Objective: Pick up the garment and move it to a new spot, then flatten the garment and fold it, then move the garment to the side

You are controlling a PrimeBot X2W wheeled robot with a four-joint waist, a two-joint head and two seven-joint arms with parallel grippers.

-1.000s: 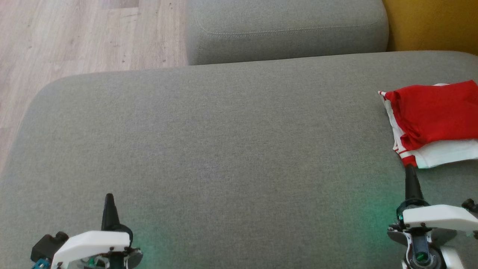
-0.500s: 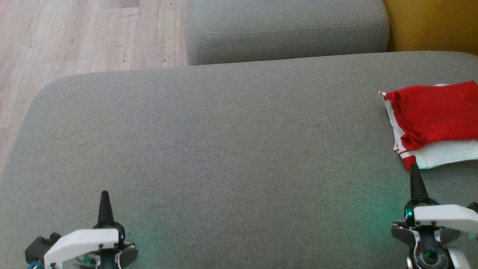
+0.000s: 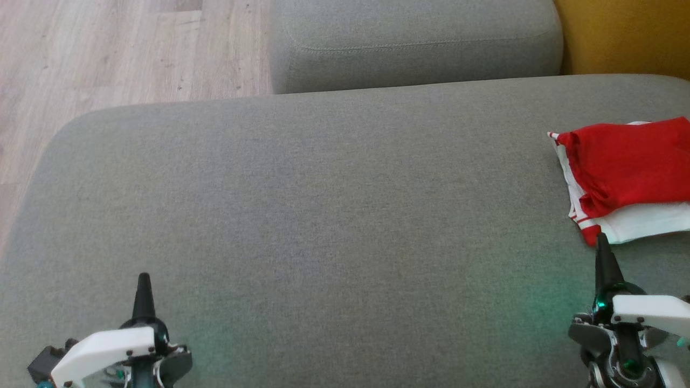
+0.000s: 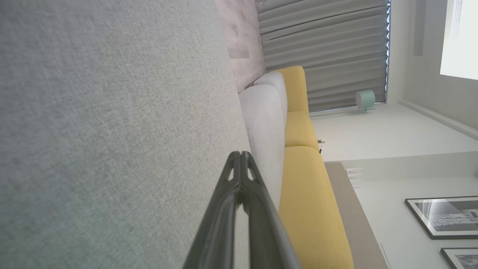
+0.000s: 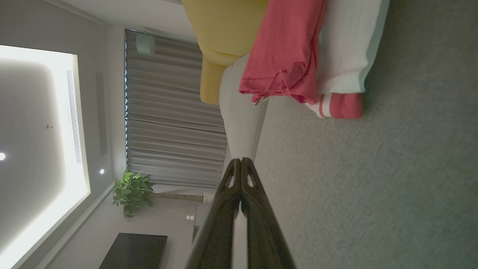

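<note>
The garment (image 3: 628, 178), red and white and folded into a compact stack, lies at the right edge of the grey cushion (image 3: 323, 215); it also appears at the top of the right wrist view (image 5: 298, 63). My right gripper (image 3: 602, 242) is shut and empty, its tip just short of the garment's near corner. My left gripper (image 3: 143, 283) is shut and empty at the lower left, far from the garment. In each wrist view the two fingers meet at the tips: left (image 4: 241, 155), right (image 5: 241, 161).
A second grey cushion (image 3: 415, 43) sits behind the main one, with a yellow cushion (image 3: 625, 35) at the top right. Wooden floor (image 3: 108, 54) lies beyond the cushion's left and far edges.
Both grippers have moved only slightly in the head view, the left drifting left and the right drifting right. The garment has not moved.
</note>
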